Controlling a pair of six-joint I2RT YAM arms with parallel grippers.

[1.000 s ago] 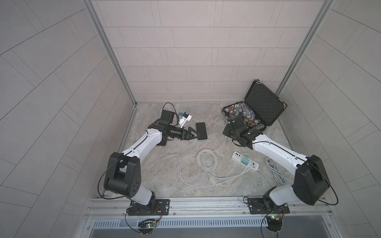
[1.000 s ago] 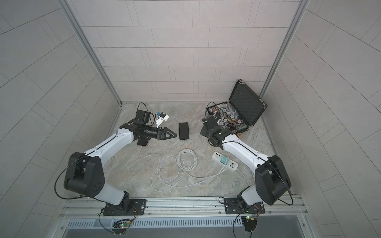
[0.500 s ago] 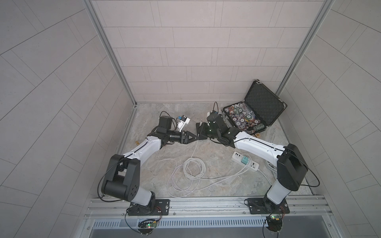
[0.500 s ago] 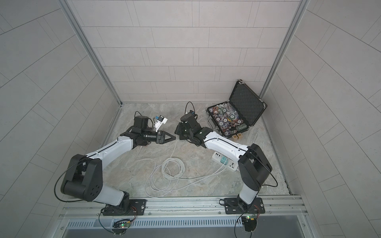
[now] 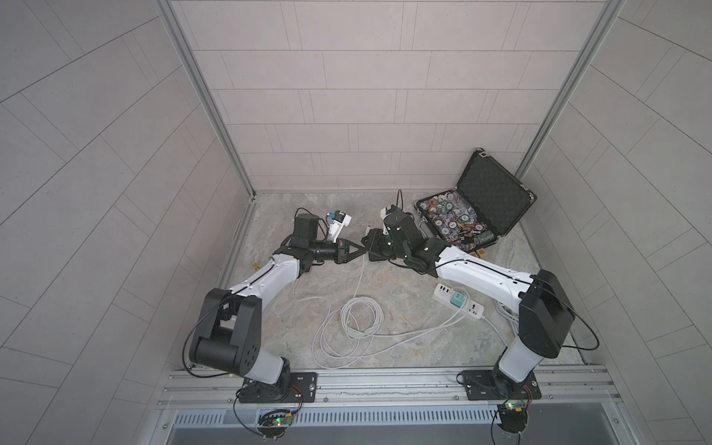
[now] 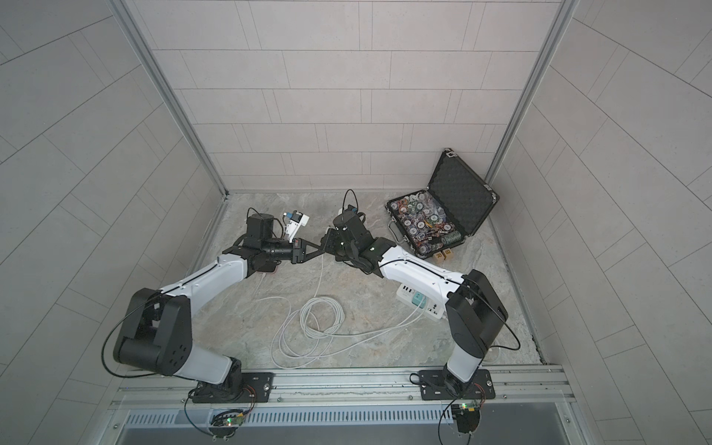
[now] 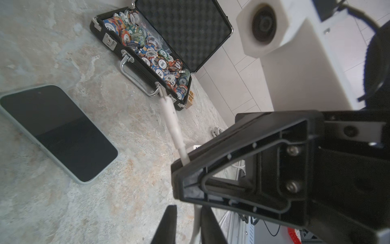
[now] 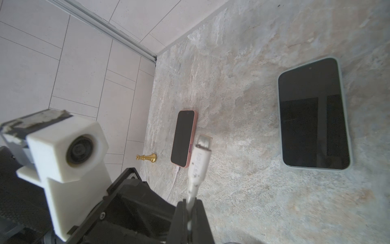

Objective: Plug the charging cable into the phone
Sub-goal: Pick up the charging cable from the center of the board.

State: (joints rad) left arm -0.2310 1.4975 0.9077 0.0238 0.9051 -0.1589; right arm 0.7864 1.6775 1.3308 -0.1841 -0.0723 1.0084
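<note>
My right gripper (image 8: 191,202) is shut on the charging cable (image 8: 197,169) just behind its white plug (image 8: 202,143), which sticks out above the floor. The left gripper (image 7: 187,208) meets it tip to tip in both top views (image 5: 360,250). Its fingers stand narrowly apart around the same cable (image 7: 197,224); one finger touches it and a gap remains at the other. The phone (image 8: 183,137), coral-edged, lies flat beyond the plug, mostly hidden under the left arm in the top views. Loose loops (image 5: 358,319) trail to the teal adapter (image 5: 457,298).
A second phone in a pale-green case (image 8: 312,114) lies beside the grippers. An open case of poker chips (image 5: 474,215) stands at the back right. A white power strip (image 5: 476,310) lies under the right arm, and a gold chess piece (image 8: 146,157) lies by the left wall.
The right arm swung left from the chip case, carrying the plug to the left gripper. The left gripper's fingers narrowed from wide open around the cable. The loops shifted.
</note>
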